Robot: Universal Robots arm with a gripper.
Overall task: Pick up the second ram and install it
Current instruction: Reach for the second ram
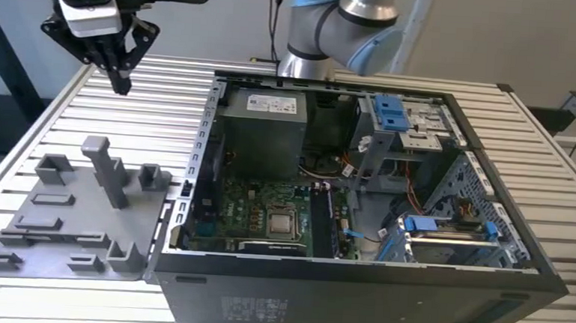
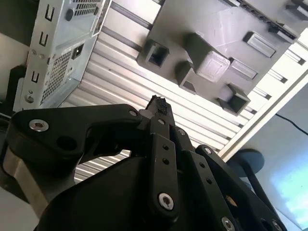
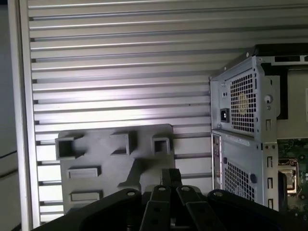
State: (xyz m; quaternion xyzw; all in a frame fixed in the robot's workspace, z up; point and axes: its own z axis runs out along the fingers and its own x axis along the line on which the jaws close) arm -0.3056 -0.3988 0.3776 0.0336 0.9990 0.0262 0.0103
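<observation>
My gripper (image 1: 122, 84) hangs high above the table at the exterior view's far left, fingers pointing down and shut with nothing between them. Both wrist views show the closed tips (image 2: 156, 102) (image 3: 170, 174) over the slatted table. Below and nearer in the exterior view lies the grey holder tray (image 1: 54, 222) (image 2: 226, 29) (image 3: 110, 163), with bare upright posts and pockets. Inside the open computer case (image 1: 360, 293), thin dark strips (image 1: 322, 222) stand on edge in the slots beside the processor. Whether one of them is the second ram I cannot tell.
The case's metal wall (image 1: 205, 149) (image 3: 240, 110) rises beside the tray. The grey power-supply box (image 1: 260, 130) sits at the back of the case, with blue drive brackets (image 1: 396, 115) to the exterior view's right. The arm's base (image 1: 321, 36) stands behind the case.
</observation>
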